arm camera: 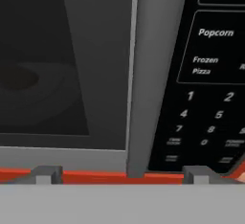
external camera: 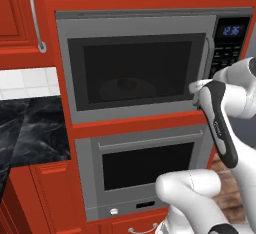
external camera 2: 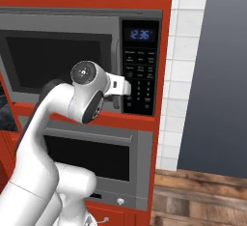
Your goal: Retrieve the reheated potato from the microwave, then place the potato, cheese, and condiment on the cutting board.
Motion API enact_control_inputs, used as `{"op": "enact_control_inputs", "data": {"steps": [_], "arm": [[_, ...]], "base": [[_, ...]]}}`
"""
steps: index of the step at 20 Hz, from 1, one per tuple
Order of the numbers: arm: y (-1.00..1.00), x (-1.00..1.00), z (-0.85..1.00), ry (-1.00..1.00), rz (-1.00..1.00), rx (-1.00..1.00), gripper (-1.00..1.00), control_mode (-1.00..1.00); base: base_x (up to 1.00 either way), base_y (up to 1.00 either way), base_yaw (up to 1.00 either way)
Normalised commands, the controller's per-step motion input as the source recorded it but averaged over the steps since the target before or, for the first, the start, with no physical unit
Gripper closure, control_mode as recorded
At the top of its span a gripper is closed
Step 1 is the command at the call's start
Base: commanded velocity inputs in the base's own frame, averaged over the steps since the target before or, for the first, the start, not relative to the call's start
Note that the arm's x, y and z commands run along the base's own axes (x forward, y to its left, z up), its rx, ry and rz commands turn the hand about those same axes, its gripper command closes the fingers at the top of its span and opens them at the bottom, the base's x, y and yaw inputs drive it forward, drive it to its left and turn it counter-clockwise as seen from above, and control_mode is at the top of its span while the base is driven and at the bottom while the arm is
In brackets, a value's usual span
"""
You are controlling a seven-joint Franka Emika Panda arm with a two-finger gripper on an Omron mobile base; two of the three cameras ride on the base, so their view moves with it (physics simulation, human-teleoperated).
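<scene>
Red cabinetry (external camera: 50, 143) framed microwave (external camera: 135, 68) stacked over lower oven (external camera: 145, 170); door was shut, so potato sat sealed behind dark window. You could make out faint round plate shape (external camera: 122, 85) inside, potato itself too dim to tell. You had gripper (arm camera: 122, 174) up at door handle (arm camera: 146, 74), jaws spread wide, fingertips (arm camera: 45, 174) straddling handle's lower end, nothing held. Likely placed so to hook handle and pull door open. Keypad (arm camera: 206, 117) lay just beside handle, so watch for stray press.

The robot arm (external camera 2: 72, 119) is white and round, with dark joints and two small grey fingertips (arm camera: 46, 174).
</scene>
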Motion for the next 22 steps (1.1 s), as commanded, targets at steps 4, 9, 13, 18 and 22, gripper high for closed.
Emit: {"op": "enact_control_inputs", "data": {"steps": [4,9,13,18,22], "arm": [[-0.19,0.44,0.12,0.0,0.02,0.01,-1.0,-1.0],[-0.02,0.51,0.0,-0.03,0.02,0.04,-1.0,-1.0],[0.03,0.43,-0.09,-0.1,0.01,0.03,-1.0,-1.0],[0.09,0.48,-0.15,-0.15,0.0,0.01,-1.0,-1.0],[0.14,0.46,-0.15,-0.04,0.0,0.06,1.0,-1.0]], "base": [[0.0,0.0,0.0],[0.0,0.0,0.0],[0.0,0.0,0.0],[0.0,0.0,0.0],[0.0,0.0,0.0]]}}
